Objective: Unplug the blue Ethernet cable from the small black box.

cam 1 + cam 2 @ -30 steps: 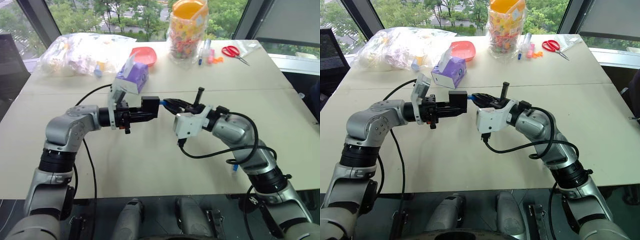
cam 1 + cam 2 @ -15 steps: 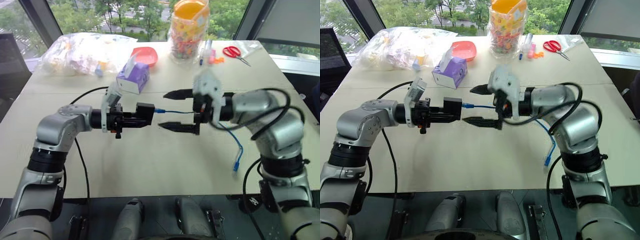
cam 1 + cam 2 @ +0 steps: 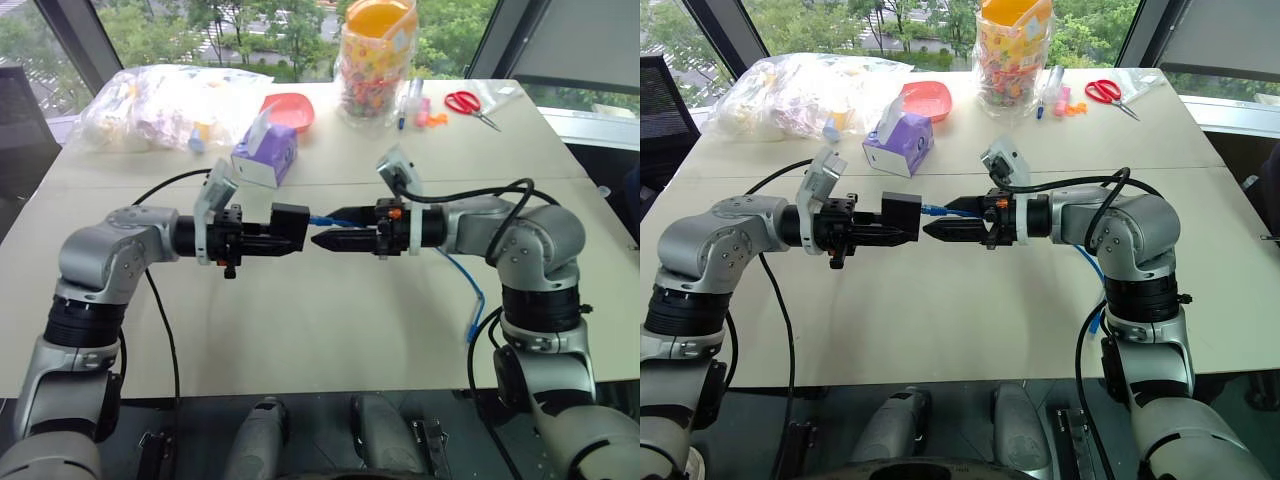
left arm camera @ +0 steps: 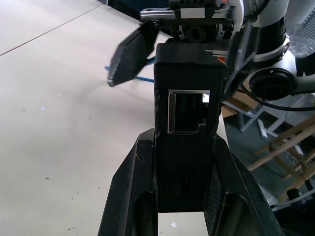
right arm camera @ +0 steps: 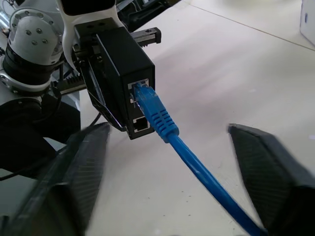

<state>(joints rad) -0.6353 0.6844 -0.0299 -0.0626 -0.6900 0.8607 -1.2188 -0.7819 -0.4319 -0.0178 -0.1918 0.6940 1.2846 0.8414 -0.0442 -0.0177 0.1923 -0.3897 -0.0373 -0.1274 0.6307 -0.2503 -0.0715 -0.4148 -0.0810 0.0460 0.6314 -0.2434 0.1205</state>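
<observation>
My left gripper point(image 3: 283, 231) is shut on the small black box point(image 3: 292, 227) and holds it level above the table point(image 3: 300, 330). In the left wrist view the box point(image 4: 187, 123) sits between the fingers with an empty port facing the camera. The blue Ethernet cable point(image 5: 156, 114) is plugged into a port on the box point(image 5: 123, 64). My right gripper point(image 3: 334, 229) points at the box, open, with one finger on each side of the plug and not touching it. Behind that arm, the rest of the cable point(image 3: 478, 297) lies on the table.
At the back of the table stand a purple tissue box point(image 3: 265, 153), a red bowl point(image 3: 288, 110), a clear bag of items point(image 3: 170, 105), a jar of sweets point(image 3: 377, 60), markers point(image 3: 412, 105) and red scissors point(image 3: 468, 103).
My right gripper opened, rolled its wrist over and drew back from the plug. It has come back close to the box with its fingers wide apart. The left gripper kept hold of the box.
</observation>
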